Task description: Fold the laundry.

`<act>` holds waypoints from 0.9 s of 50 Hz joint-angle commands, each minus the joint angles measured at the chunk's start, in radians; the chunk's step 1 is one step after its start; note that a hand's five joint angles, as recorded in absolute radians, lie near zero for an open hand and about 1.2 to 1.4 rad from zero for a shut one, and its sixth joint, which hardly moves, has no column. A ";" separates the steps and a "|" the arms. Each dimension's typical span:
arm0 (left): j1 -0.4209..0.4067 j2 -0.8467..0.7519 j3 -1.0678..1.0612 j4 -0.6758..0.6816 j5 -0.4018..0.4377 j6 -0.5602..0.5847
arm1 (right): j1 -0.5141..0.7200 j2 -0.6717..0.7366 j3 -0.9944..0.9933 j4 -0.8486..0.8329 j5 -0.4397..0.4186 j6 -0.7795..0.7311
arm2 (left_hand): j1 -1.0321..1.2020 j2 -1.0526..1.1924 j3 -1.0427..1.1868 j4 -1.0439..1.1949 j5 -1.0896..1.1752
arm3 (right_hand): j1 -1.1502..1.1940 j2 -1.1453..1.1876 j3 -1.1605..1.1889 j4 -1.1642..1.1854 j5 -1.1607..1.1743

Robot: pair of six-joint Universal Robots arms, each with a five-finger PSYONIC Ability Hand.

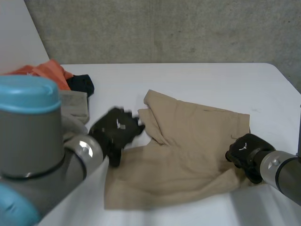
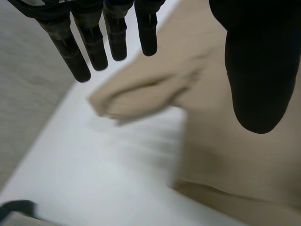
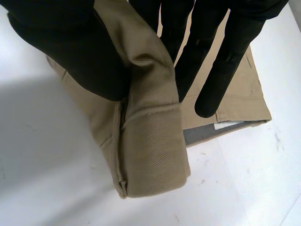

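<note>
**One hand holds the shorts, the other holds nothing**

A pair of tan cloth shorts [image 1: 183, 150] lies partly folded in the middle of the flat white table [image 1: 197, 80]. The black right hand [image 1: 244, 151] is at the edge of the shorts on the robot's right side. Its thumb [image 3: 80, 56] and fingers pinch a rolled-up bit of that edge. The black left hand [image 1: 117, 129] is at the other side, just over a flipped-over flap. Its fingers [image 2: 96, 47] are straight and spread, and it holds nothing. Off to the left sit a bright orange cloth [image 1: 49, 71], a small black cloth [image 1: 81, 84] and a folded grey cloth [image 1: 74, 106].

The right hand holds only a small bit, so a quick pull could make the cloth slip out. With nothing holding the left side down, the shorts might slide along and fold crooked. The bunched flap could also get trapped inside as a lump.
</note>
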 commanded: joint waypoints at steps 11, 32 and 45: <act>0.130 -0.511 0.379 0.370 0.331 -0.011 | -0.018 0.003 0.074 -0.147 -0.002 0.051 | 0.237 0.243 0.237 0.248 0.250 | 0.280 0.220 0.205 0.197 0.219; 0.128 -0.673 0.513 0.399 0.287 -0.006 | -0.028 0.003 0.089 -0.181 -0.005 0.084 | 1.085 1.091 1.085 1.096 1.098 | 0.280 0.220 0.205 0.197 0.219; 0.130 -0.416 0.239 0.450 0.182 0.001 | -0.024 0.003 0.088 -0.187 -0.010 0.084 | 1.085 1.091 1.085 1.096 1.098 | 0.280 0.220 0.205 0.197 0.219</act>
